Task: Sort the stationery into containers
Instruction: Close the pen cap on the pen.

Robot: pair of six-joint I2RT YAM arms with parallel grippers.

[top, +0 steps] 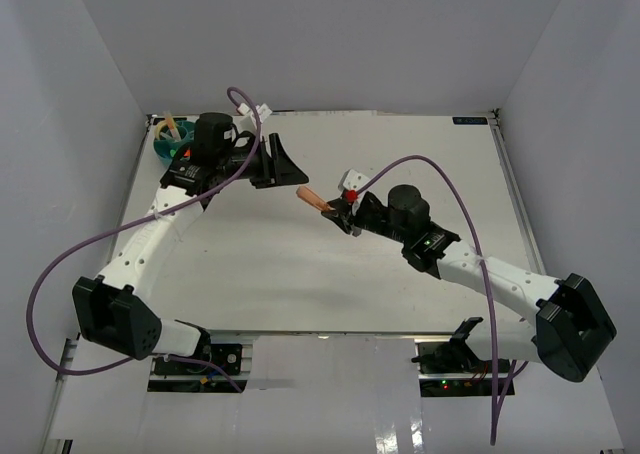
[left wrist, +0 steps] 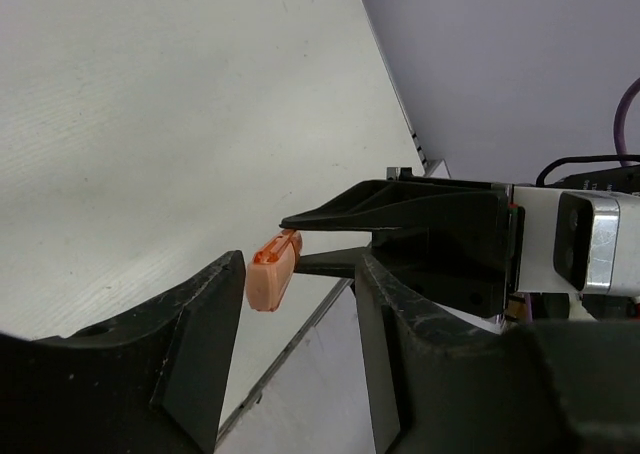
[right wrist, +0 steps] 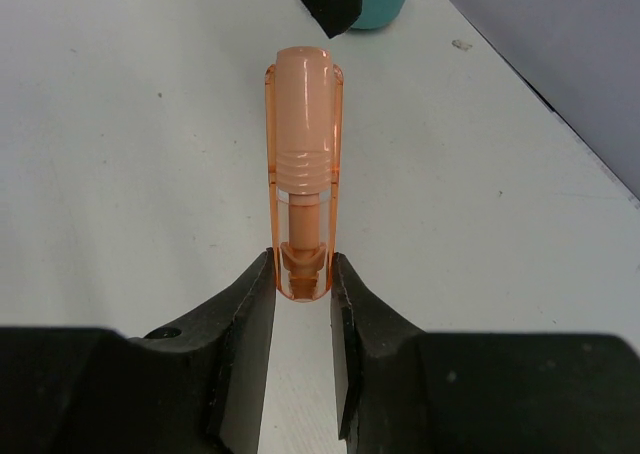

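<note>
My right gripper (top: pixel 335 210) (right wrist: pixel 303 274) is shut on the end of a short orange piece with a clear orange cap (top: pixel 310 198) (right wrist: pixel 303 124) and holds it above the table, pointing toward the far left. My left gripper (top: pixel 285 164) (left wrist: pixel 300 274) is open and empty, its jaws spread wide, facing the orange piece (left wrist: pixel 272 271), which hangs just beyond its fingertips. The round teal organiser (top: pixel 172 146) stands at the far left back corner, partly hidden by the left arm, with a pale pen standing in it. Its edge shows in the right wrist view (right wrist: pixel 382 10).
The white table's (top: pixel 300 274) right edge and rail (top: pixel 510 174) run by the grey wall. Purple cables (top: pixel 420 164) loop above both arms. A small white camera (top: pixel 351 178) sits on the right gripper.
</note>
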